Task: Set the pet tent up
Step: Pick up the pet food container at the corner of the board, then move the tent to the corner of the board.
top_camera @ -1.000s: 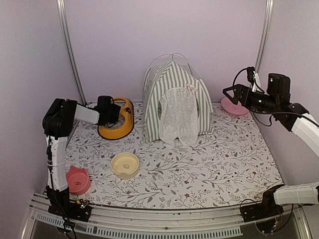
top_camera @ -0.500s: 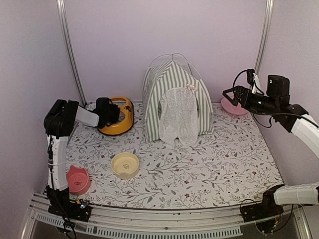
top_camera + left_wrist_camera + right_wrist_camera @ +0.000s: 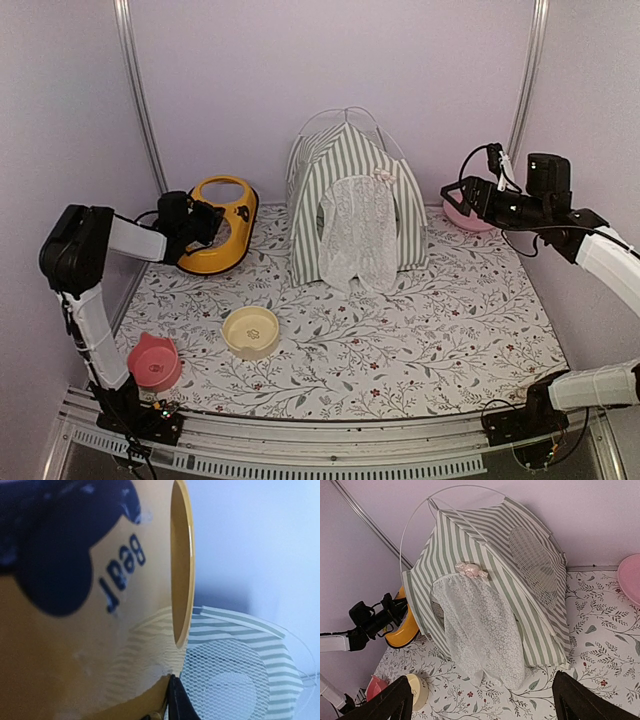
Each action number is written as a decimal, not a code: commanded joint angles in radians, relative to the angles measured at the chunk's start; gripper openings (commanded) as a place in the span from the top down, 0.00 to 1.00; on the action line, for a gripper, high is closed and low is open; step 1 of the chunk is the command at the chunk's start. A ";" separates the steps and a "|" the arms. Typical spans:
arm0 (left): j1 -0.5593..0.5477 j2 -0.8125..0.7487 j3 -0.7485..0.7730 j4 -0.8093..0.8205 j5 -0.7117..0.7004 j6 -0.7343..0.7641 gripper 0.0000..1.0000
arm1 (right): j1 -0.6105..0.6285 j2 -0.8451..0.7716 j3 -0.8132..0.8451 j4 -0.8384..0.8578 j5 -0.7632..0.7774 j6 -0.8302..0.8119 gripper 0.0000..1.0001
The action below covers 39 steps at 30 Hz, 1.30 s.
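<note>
Where the left arm reaches along the wall, the left gripper [image 3: 200, 222] is clamped on the rim of a yellow bear bowl [image 3: 226, 215] stand and holds it tilted over the flowered mat [image 3: 420, 330]. Nearer me sit 2 bowls, a pink bowl [image 3: 155, 362] and a cream bowl [image 3: 251, 331]. The pet tent [image 3: 352, 190] stands upright at the back middle, its lace flap [image 3: 357, 240] hanging over the door. To its right, the right gripper [image 3: 462, 190] hovers with jaws wide apart, holding nothing, beside a pink dish [image 3: 470, 220].
</note>
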 commanded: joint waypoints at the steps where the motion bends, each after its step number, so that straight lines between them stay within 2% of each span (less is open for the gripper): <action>1: 0.007 -0.207 -0.025 0.062 0.146 0.182 1.00 | -0.001 0.021 0.030 0.036 -0.014 -0.020 0.01; 12: -0.027 -0.607 -0.196 -0.208 0.267 0.415 1.00 | -0.002 0.042 0.102 0.039 -0.019 -0.060 0.01; 20: -0.218 -0.759 -0.224 -0.362 0.366 0.540 0.99 | -0.002 0.036 0.129 0.043 -0.026 -0.080 0.01; 25: -0.394 -0.710 -0.174 -0.418 0.417 0.593 0.98 | -0.002 0.021 0.124 0.036 -0.032 -0.082 0.01; 28: -0.509 -0.596 -0.115 -0.442 0.440 0.613 0.99 | -0.002 0.004 0.111 0.029 -0.031 -0.080 0.01; 31: -0.579 -0.497 -0.063 -0.444 0.441 0.609 1.00 | -0.002 -0.024 0.078 0.030 -0.015 -0.081 0.01; 34: -0.602 -0.460 -0.051 -0.429 0.425 0.594 1.00 | -0.002 -0.029 0.048 0.024 -0.020 -0.087 0.01; 39: -0.596 -0.512 -0.069 -0.478 0.332 0.599 1.00 | -0.002 -0.002 0.027 -0.021 -0.039 -0.099 0.01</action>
